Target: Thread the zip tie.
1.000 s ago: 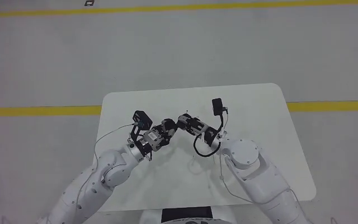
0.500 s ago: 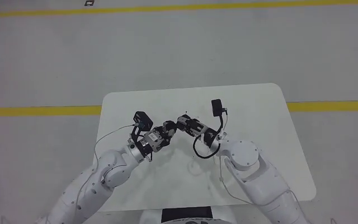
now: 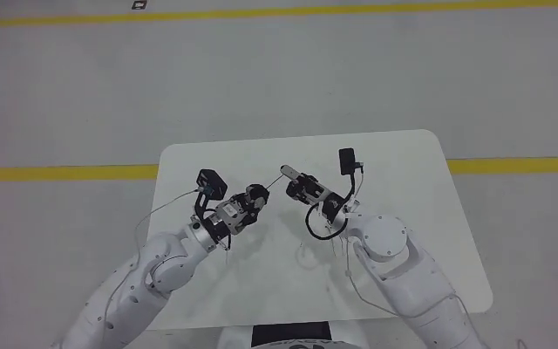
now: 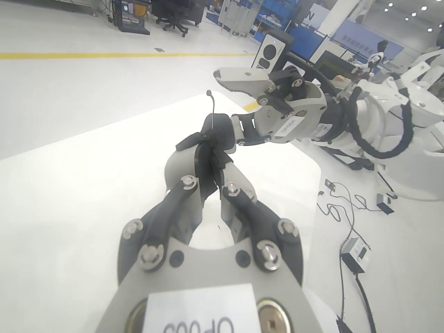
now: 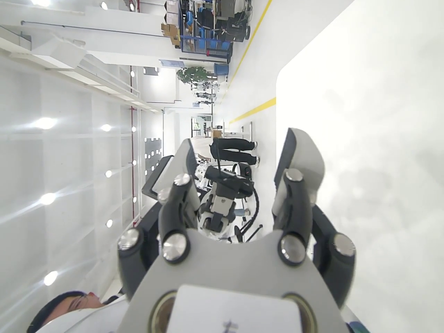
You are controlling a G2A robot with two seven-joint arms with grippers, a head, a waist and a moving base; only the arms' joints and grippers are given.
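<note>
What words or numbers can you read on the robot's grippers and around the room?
"OP004": white sticker on the right gripper.
"OP00" plus one unclear last character: upside-down sticker on the left gripper, clipped by the picture's edge.
Cut-off sticker in the right wrist view: unreadable.
Blue wall sign in the room behind: too small to read.

zip tie (image 4: 212,109) | thin black strip | pinched in left gripper (image 4: 214,138) jaws | free end sticking straight out

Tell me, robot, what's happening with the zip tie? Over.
Left pincer shut on zip tie, tail sticking up. Right pincer open, empty, close by. Nothing blocking between them.
</note>
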